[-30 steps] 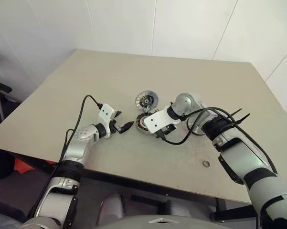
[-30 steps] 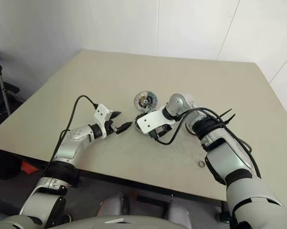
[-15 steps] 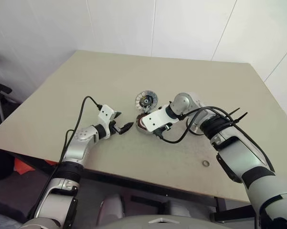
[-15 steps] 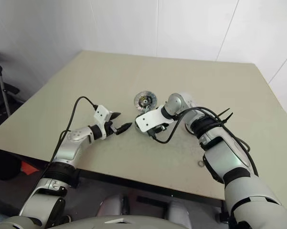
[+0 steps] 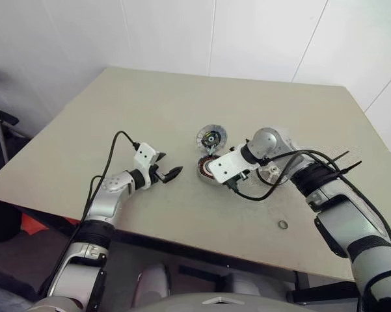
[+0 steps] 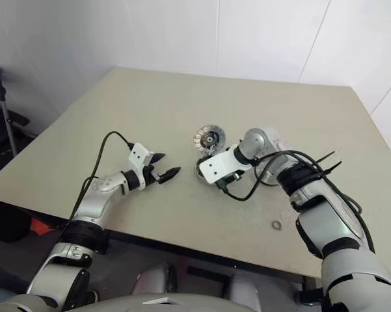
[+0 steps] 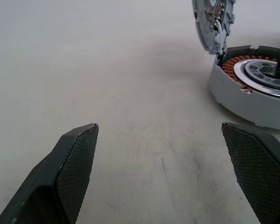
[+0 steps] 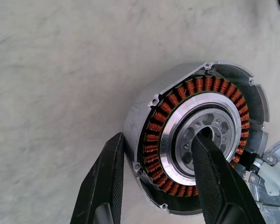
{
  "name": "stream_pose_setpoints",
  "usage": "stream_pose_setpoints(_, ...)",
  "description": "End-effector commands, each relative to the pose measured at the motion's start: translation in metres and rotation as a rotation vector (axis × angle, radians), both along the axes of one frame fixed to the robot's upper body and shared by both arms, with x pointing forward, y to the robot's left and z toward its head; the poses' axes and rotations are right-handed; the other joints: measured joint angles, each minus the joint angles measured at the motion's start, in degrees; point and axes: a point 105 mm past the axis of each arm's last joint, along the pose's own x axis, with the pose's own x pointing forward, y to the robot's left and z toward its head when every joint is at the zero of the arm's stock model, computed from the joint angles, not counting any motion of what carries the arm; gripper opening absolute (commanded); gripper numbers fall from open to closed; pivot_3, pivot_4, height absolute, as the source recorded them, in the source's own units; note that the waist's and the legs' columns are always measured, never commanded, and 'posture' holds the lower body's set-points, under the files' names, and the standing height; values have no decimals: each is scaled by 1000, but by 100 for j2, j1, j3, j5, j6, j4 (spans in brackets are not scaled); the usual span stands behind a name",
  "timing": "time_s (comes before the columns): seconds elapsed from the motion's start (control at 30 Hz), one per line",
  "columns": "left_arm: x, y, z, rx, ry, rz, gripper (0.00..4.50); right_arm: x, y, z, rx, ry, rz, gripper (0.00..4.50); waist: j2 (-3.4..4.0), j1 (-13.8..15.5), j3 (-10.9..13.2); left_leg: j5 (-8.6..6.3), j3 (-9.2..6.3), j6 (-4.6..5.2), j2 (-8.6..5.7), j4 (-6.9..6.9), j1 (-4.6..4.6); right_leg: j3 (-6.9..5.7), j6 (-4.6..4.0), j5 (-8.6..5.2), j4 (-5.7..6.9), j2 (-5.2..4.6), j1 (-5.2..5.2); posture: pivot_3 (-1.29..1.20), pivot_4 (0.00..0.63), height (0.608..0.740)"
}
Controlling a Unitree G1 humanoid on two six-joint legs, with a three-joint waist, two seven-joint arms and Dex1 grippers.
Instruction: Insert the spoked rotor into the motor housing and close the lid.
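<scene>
The motor housing (image 5: 207, 171) lies mid-table, a grey puck with copper windings (image 8: 177, 98) around a silver inner ring. Its ribbed lid (image 5: 211, 138) stands open on the far side, joined to the housing. My right gripper (image 8: 156, 140) points down over it, shut on the motor housing: one finger outside the wall, the other in the centre bore. A small round wheel, apparently the spoked rotor (image 5: 271, 171), lies on the table behind my right forearm, partly hidden by cables. My left gripper (image 5: 169, 164) hovers open to the left of the housing, holding nothing.
A tiny metal ring (image 5: 283, 224) lies near the table's front edge on the right. Black cables (image 5: 293, 159) loop around my right forearm. White walls stand behind the table (image 5: 149, 104).
My right gripper closed onto the housing and shifted it with its lid a little to the right. The left arm stayed put.
</scene>
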Motion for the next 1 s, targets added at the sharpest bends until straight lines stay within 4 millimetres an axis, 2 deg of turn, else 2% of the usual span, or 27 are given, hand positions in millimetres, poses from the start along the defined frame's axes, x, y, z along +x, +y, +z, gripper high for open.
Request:
stream_pose_setpoints(0.03,5,-2,14,-7,-47,-13,4500,-5,-11,11,5,-9,-12,1978,0,2,0,0,0,0,0,0,0,0,0,0,0,0,0,0,0,740)
stream_pose_setpoints(0.27,5,-1,13,-3,-43,-18,4500,-22,-21,9,-5,10,-22,1978,-1,-8,1,0,0,0,1,0,1,0,1,0,-1,0,0,0,0,740)
stream_pose_setpoints(0.57,5,0,14,-2,-44,-20,4500,-34,-20,4,-1,78,-49,1978,-1,-8,0,0,0,0,2,-2,3,0,1,0,-1,1,0,0,0,740)
stream_pose_setpoints(0.6,5,0,14,-1,-43,-20,4500,-34,-19,5,6,76,-49,2699,-1,-8,1,0,0,0,2,-2,2,0,1,0,-2,1,0,0,0,740)
stream_pose_setpoints(0.7,6,0,14,-1,-44,-19,4500,-28,-12,16,55,-4,-46,3530,-1,-14,1,0,1,0,1,-4,2,0,1,0,-4,1,-1,0,0,740)
stream_pose_setpoints(1.0,7,-1,14,-3,-41,-21,4500,-31,-3,65,176,-63,-34,3530,-1,-19,1,2,1,-3,3,-5,6,2,1,0,-2,3,-1,0,0,740)
